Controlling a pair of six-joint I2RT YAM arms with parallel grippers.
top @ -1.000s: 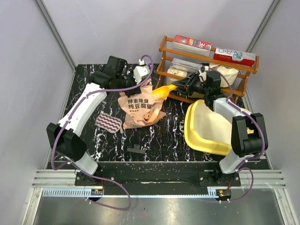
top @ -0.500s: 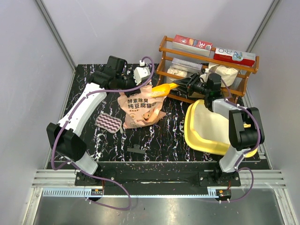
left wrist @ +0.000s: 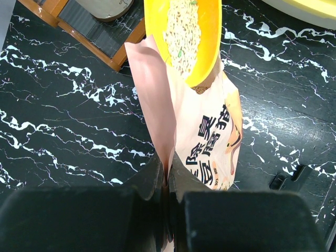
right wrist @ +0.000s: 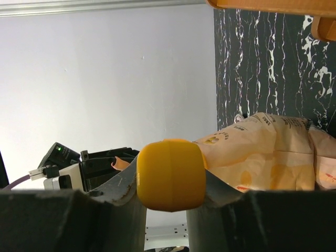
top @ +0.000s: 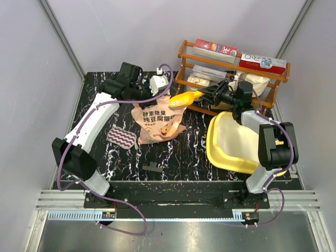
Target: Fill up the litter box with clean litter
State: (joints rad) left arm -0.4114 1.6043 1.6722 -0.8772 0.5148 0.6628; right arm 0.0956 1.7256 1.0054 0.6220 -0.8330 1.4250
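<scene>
The peach-orange bag (top: pixel 157 122) of clean litter stands at mid-table, and my left gripper (top: pixel 149 94) is shut on its top edge (left wrist: pixel 157 105). Just above the bag's open mouth hangs a yellow-orange scoop (top: pixel 181 99). It is loaded with beige clean litter (left wrist: pixel 184 37). My right gripper (top: pixel 209 94) is shut on the scoop's handle (right wrist: pixel 170 173). The yellow litter box (top: pixel 212 149) lies to the right of the bag, under the right arm. One corner of the litter box (left wrist: pixel 310 6) shows in the left wrist view.
A wooden rack (top: pixel 184 56) with boxes and a white sack stands at the back right, close behind the scoop and my right gripper. A striped pad (top: pixel 122 137) lies left of the bag. A small dark piece (top: pixel 152 168) lies near the front edge.
The right wrist has shifted slightly right, and the scoop has levelled out just above the bag's mouth. The left arm and the bag have stayed still.
</scene>
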